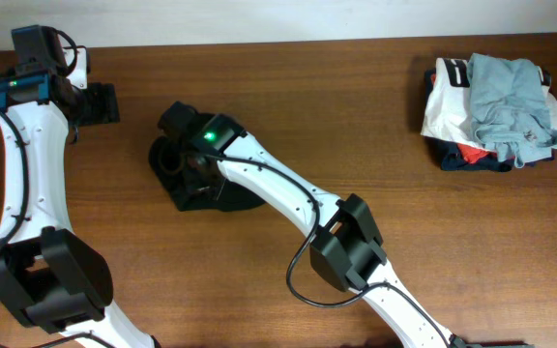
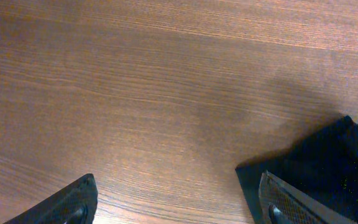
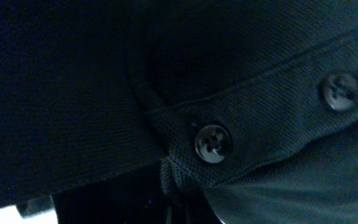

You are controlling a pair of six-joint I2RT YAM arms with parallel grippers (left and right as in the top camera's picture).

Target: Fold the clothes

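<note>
A black top (image 1: 174, 188) lies crumpled on the wooden table (image 1: 356, 116), at nine o'clock from its centre. The right gripper (image 1: 190, 166) is buried in it with fingers pressed together, and whether they pinch cloth cannot be told. The left gripper (image 1: 104, 102) hangs spread at ten o'clock of the top. Other clothes (image 1: 496, 106) are heaped at two o'clock.

Right fingers deep within black top (image 1: 184, 193)

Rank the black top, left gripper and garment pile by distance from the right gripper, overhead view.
From the right gripper:
1. black top: right at it, centre-left of the frame.
2. left gripper: upper left of the frame, open.
3. garment pile: upper right of the frame, clearly farthest.
</note>
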